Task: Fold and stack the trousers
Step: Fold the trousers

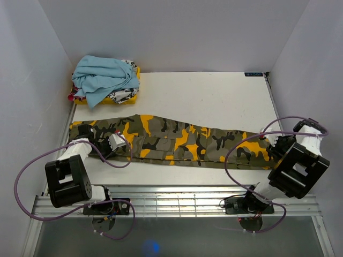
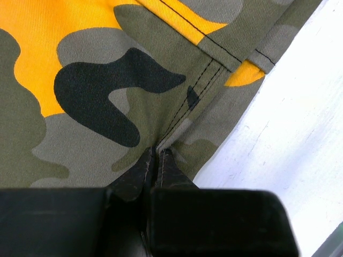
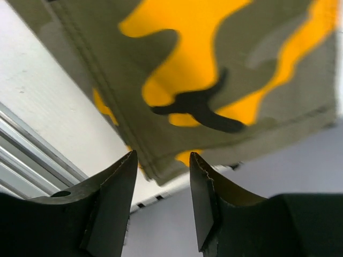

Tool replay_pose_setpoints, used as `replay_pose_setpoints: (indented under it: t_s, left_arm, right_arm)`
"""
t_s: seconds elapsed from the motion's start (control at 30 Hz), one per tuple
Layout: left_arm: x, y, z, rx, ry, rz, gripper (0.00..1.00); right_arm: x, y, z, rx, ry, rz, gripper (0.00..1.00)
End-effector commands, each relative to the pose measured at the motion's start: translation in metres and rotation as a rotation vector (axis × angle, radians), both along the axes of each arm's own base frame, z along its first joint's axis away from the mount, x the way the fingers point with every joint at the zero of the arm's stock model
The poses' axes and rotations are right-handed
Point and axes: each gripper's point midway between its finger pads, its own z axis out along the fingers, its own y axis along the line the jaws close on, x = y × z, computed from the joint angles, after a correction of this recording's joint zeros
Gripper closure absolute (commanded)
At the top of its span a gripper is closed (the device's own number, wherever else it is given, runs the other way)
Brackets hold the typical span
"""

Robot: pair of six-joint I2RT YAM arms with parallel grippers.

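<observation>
Black fingertips of the left gripper (image 2: 157,159) are clenched on a pinch of cloth beside a stitched seam, and the fabric puckers into them. The right gripper (image 3: 161,160) has its jaws parted and grasps nothing. A hemmed leg corner lies just past its tips toward 12 o'clock in the right wrist view; can't tell if the tips touch it. Both sit on the long olive-green camouflage trousers with yellow-orange and black blotches (image 1: 182,142). These lie flat on the white table (image 1: 214,96), long axis running 9 to 3 o'clock in the top view, nearly table-wide. The wide end is at 9 o'clock under the left arm; the leg hems are at 3 o'clock, close to the table's right edge, under the right arm. A light blue crumpled garment (image 1: 102,77) rests on a black and white printed garment (image 1: 127,95) in a yellow tray at 11 o'clock, well apart from the trousers. Judgement: straightening the hem end comes next, so the hem must stay at 3 o'clock. The right arm is nearer the hem and must first close on that corner.
</observation>
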Motion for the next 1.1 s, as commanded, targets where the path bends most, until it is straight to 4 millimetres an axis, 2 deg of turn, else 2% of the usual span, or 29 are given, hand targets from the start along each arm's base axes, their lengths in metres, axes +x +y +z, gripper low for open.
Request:
replay_pose_setpoints:
  t_s: [0.0,0.03,0.07,0.17,0.27,0.47,0.57,0.67,0.7,0.83,0.97,1.07]
  left_arm:
    - [-0.019,0.022,-0.016,0.114,0.081,0.042,1.0]
    - [-0.019,0.023,-0.015,0.115,0.081,0.045,1.0]
    - [-0.019,0.024,-0.015,0.119,0.079,0.043,1.0]
    - [-0.018,0.024,-0.015,0.118,0.078,0.046,1.0]
    - [-0.019,0.023,-0.015,0.114,0.079,0.045,1.0]
    - [-0.022,0.023,-0.018,0.126,0.079,0.036,1.0]
    - [-0.021,0.024,-0.018,0.128,0.076,0.035,1.0]
    - [-0.019,0.025,-0.017,0.129,0.077,0.038,1.0]
    - [-0.018,0.026,-0.017,0.131,0.075,0.039,1.0]
    - [-0.017,0.028,-0.018,0.138,0.079,0.046,1.0]
    - [-0.017,0.028,-0.018,0.139,0.078,0.049,1.0]
    - [-0.018,0.027,-0.015,0.137,0.071,0.046,1.0]
  right_arm:
    - [-0.005,0.007,-0.008,-0.061,-0.052,0.125,0.51]
    - [-0.014,0.012,-0.019,-0.063,-0.034,0.148,0.51]
    - [-0.01,0.007,-0.02,-0.103,-0.062,0.16,0.52]
    - [-0.017,0.004,-0.034,-0.154,-0.049,0.195,0.53]
    - [-0.019,0.001,-0.038,-0.188,-0.052,0.216,0.53]
    - [-0.008,-0.008,-0.035,-0.251,-0.105,0.227,0.55]
    - [-0.007,-0.011,-0.035,-0.273,-0.11,0.244,0.64]
    - [-0.007,-0.013,-0.033,-0.283,-0.106,0.253,0.83]
    - [-0.007,-0.014,-0.032,-0.287,-0.103,0.251,0.92]
    - [-0.007,-0.02,-0.018,-0.289,-0.113,0.251,0.92]
    - [0.004,-0.034,0.014,-0.333,-0.175,0.262,0.92]
    - [0.002,-0.044,0.02,-0.345,-0.172,0.272,0.92]
